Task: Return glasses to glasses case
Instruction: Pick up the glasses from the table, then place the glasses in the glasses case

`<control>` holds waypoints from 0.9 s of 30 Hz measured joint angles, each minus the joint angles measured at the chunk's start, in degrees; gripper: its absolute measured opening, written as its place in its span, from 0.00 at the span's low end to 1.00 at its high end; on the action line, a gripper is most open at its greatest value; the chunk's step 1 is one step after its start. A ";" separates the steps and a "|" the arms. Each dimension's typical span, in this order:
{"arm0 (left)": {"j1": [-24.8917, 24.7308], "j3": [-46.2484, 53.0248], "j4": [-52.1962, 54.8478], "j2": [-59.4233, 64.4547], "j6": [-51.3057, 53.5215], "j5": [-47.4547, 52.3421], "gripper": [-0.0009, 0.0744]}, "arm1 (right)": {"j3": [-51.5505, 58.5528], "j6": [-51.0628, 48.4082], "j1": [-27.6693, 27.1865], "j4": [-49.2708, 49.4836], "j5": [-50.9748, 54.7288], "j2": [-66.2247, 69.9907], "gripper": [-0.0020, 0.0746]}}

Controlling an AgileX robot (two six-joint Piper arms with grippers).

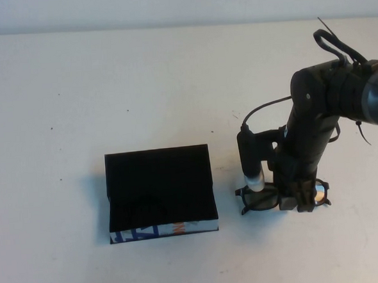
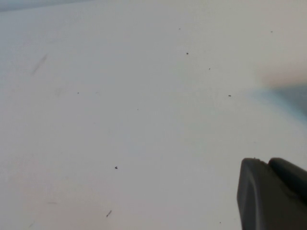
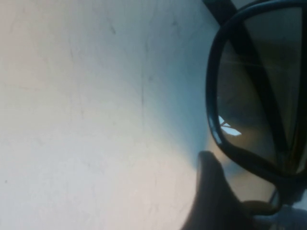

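Observation:
The glasses, dark-framed with reflective lenses, lie on the white table to the right of the glasses case. The case is open and black inside, with its blue, white and orange patterned edge toward me. My right gripper is down over the bridge of the glasses and closed on it. In the right wrist view one lens is at the right of the picture, and one of the fingers touches a nose pad. My left gripper is shut and empty over bare table. It is out of the high view.
The white table stretches wide around the case and glasses. The right arm and its cable stand above the glasses. A narrow gap of table separates the case from the glasses.

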 joint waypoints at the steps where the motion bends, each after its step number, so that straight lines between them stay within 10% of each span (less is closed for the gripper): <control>1: 0.00 0.00 0.00 0.00 0.00 0.00 0.01 | 0.00 0.00 0.00 0.00 0.13 0.00 0.48; 14: 0.00 0.00 0.00 0.00 0.00 0.00 0.01 | 0.00 0.00 0.00 -1.05 3.46 -0.23 0.13; 27: 0.00 0.00 0.00 0.00 0.00 0.00 0.01 | -1.85 0.00 3.90 -1.97 8.69 -7.31 0.12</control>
